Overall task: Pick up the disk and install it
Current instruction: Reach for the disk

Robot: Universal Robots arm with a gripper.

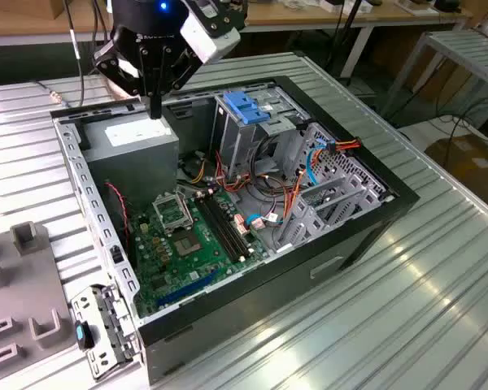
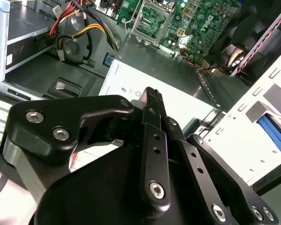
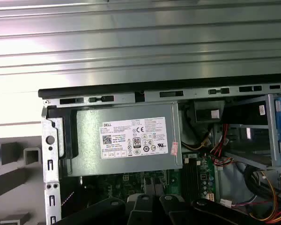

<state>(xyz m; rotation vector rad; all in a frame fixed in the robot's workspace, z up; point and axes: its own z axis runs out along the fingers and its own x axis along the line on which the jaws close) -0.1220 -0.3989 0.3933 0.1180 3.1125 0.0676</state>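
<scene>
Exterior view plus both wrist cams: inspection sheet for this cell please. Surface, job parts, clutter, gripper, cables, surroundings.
Surface: ribbed metal table; an open computer case lies on it.
Job's things: the disk is not in the gripper; a blue strip beyond the case wall in the second wrist view may be its carrier, cannot tell.
Clutter: grey fixture on the table, at the exterior view's left of the case.
Grippers: gripper shut, empty, above the power supply.
Cables: red and orange wires run loose inside the case between the motherboard and the drive cage.
Surroundings: wooden benches behind the table.
</scene>
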